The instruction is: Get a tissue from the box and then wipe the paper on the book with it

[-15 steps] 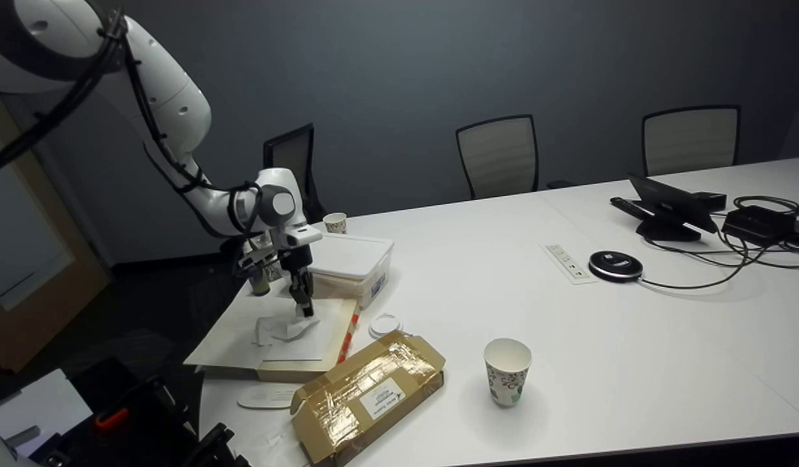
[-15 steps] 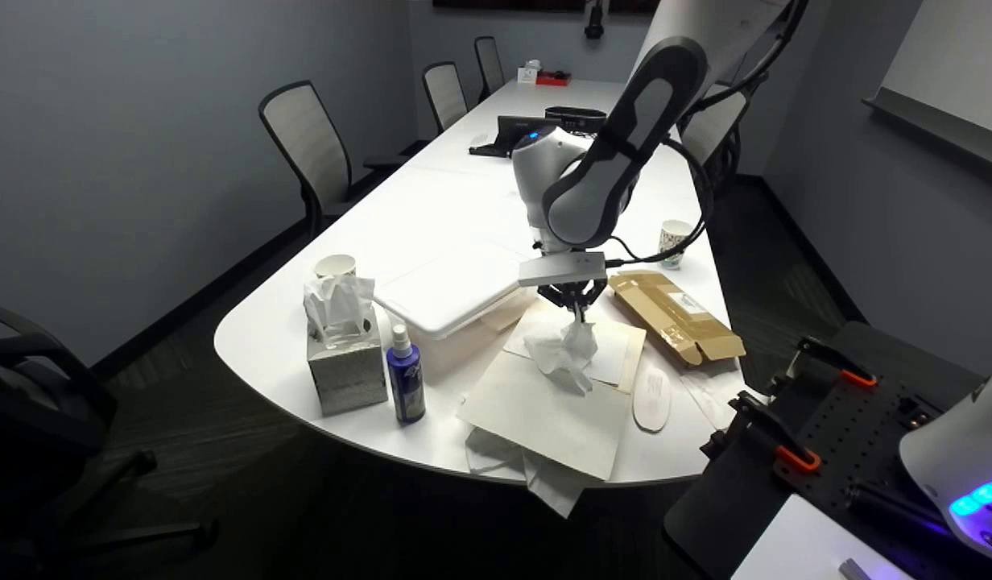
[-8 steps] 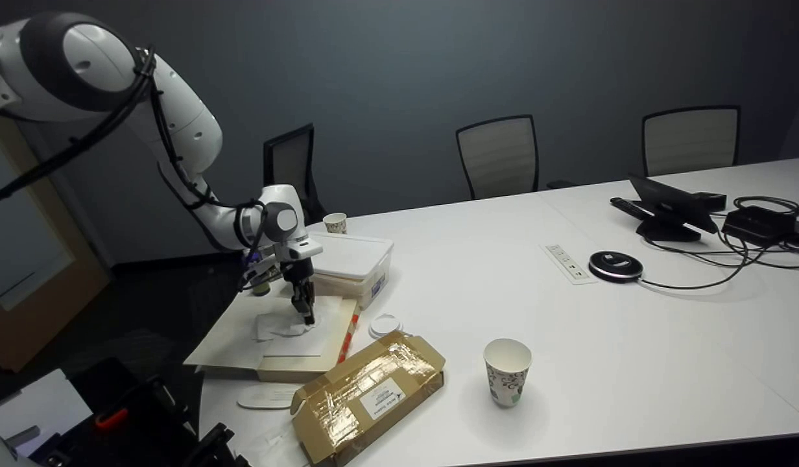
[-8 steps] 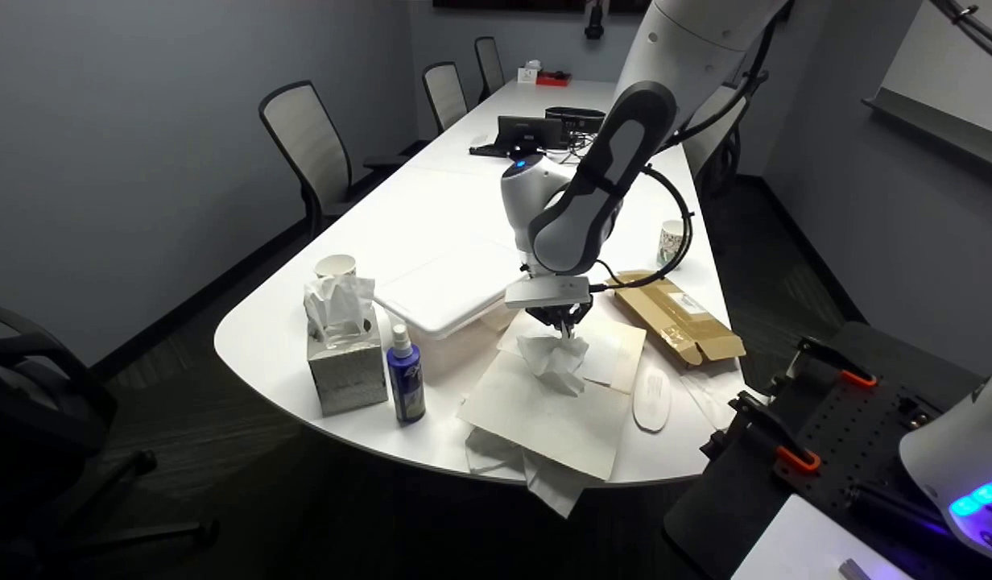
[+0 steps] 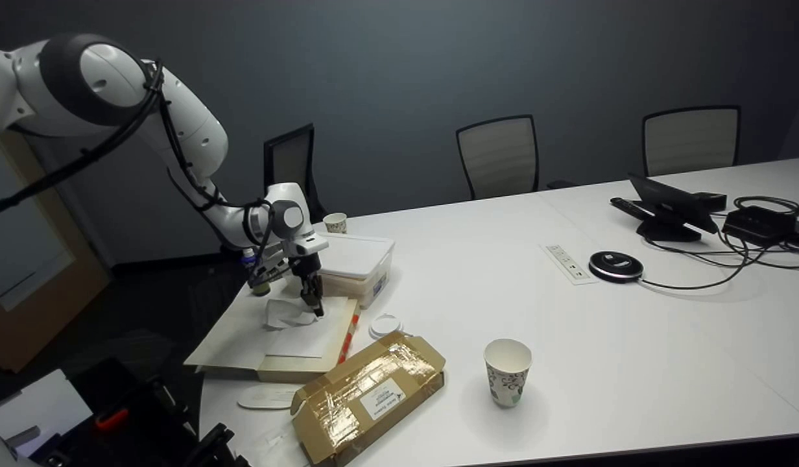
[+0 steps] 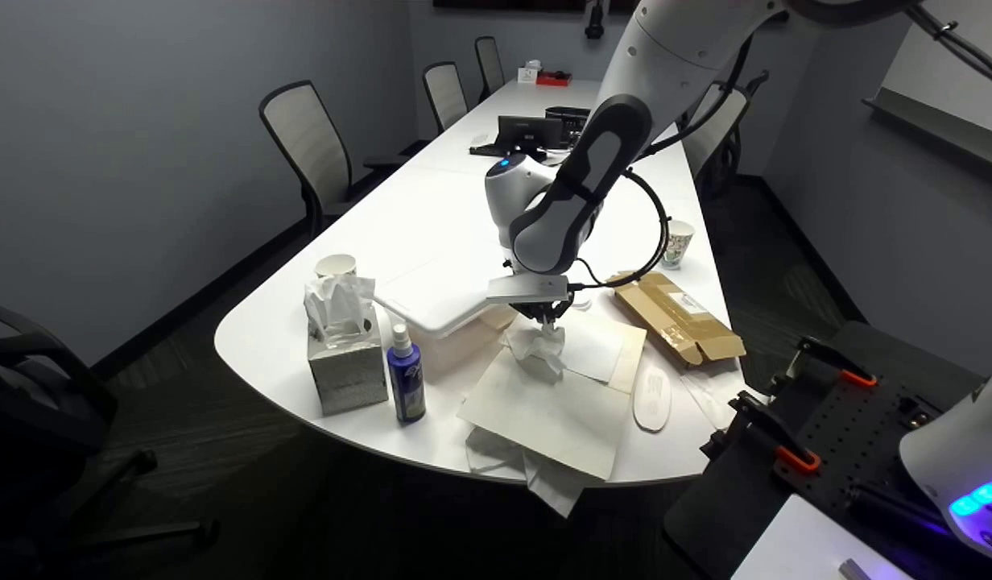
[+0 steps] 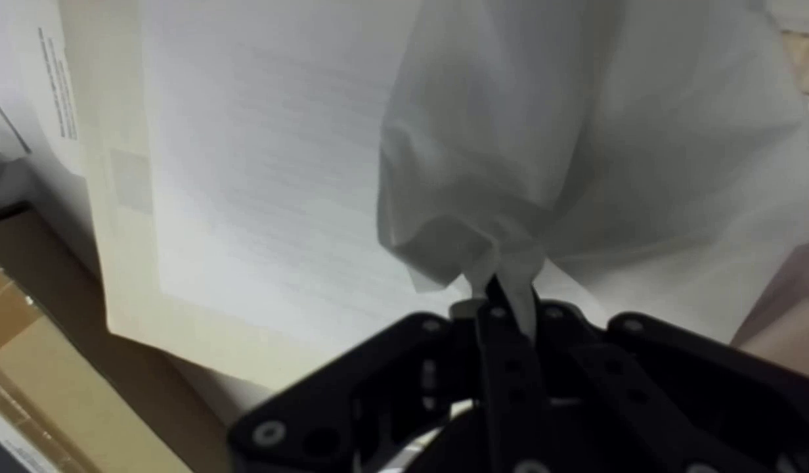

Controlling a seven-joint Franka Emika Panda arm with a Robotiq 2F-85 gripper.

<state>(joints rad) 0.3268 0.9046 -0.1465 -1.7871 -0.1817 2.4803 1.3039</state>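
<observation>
My gripper is shut on a white tissue. The tissue hangs crumpled from the fingertips and spreads over the paper. The gripper also shows low over the book in both exterior views, as does the tissue. The white paper lies on the open book; faint print lines show on the paper in the wrist view. The tissue covers part of the paper. The grey tissue box, with a tissue sticking out, stands at the table's rounded end in an exterior view.
A lidded plastic container stands close beside the book and gripper. A blue spray bottle stands by the tissue box. A cardboard box, a white lid and a paper cup are on the table.
My gripper first dipped towards the paper, then moved across it towards the plastic container, dragging the tissue along. The grip on the tissue stays shut.
</observation>
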